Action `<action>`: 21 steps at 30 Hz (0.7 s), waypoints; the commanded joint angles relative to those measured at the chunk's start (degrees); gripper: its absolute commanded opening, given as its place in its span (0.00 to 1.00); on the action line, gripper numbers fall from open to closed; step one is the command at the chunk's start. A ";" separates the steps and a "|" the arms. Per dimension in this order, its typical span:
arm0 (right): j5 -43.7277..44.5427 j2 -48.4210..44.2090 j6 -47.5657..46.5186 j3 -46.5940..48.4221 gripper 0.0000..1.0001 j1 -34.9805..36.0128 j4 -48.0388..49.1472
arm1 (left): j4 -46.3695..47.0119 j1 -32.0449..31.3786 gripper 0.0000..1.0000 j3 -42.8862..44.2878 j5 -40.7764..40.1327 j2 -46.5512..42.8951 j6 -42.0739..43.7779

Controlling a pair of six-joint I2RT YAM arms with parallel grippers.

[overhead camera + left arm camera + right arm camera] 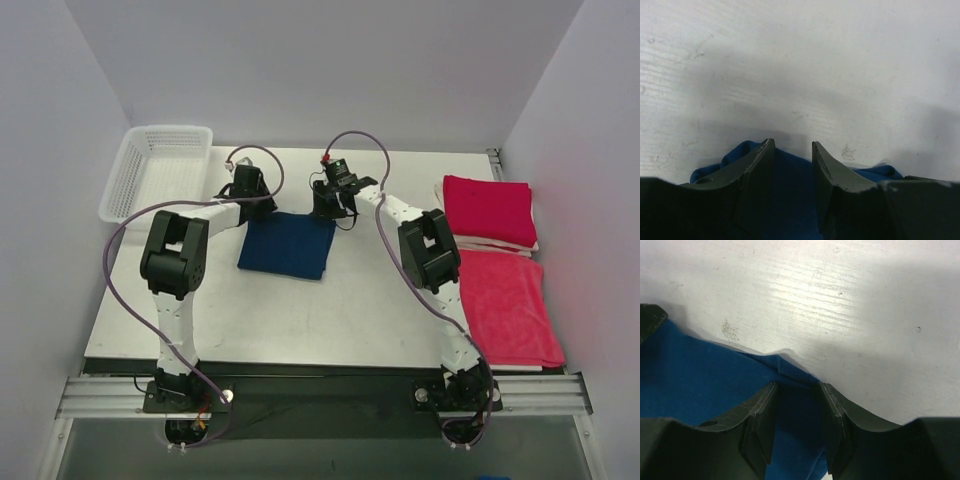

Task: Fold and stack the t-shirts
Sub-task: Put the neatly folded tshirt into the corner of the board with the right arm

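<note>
Straddling the navy t-shirt's (pixel 287 245) far corners half-open, left tool (pixel 792 142) and right tool (pixel 798 385) are lining up another fold, needing a pinch first.

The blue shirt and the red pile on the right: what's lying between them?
Nothing lies there: the top view shows bare white table between the navy t-shirt and the red stack; only the right arm reaches across above it.
</note>
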 commanded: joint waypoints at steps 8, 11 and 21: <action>2.25 -4.10 1.07 -2.93 0.37 -3.19 -2.86 | 8.24 3.59 0.46 5.29 5.72 2.06 2.20; 2.53 -7.53 2.04 -5.47 0.39 -5.64 -2.59 | 14.32 5.78 0.46 6.34 14.61 2.32 -0.52; -0.27 -21.76 6.25 -26.45 0.86 -9.61 5.22 | 12.66 7.90 0.47 6.70 11.99 -3.82 3.16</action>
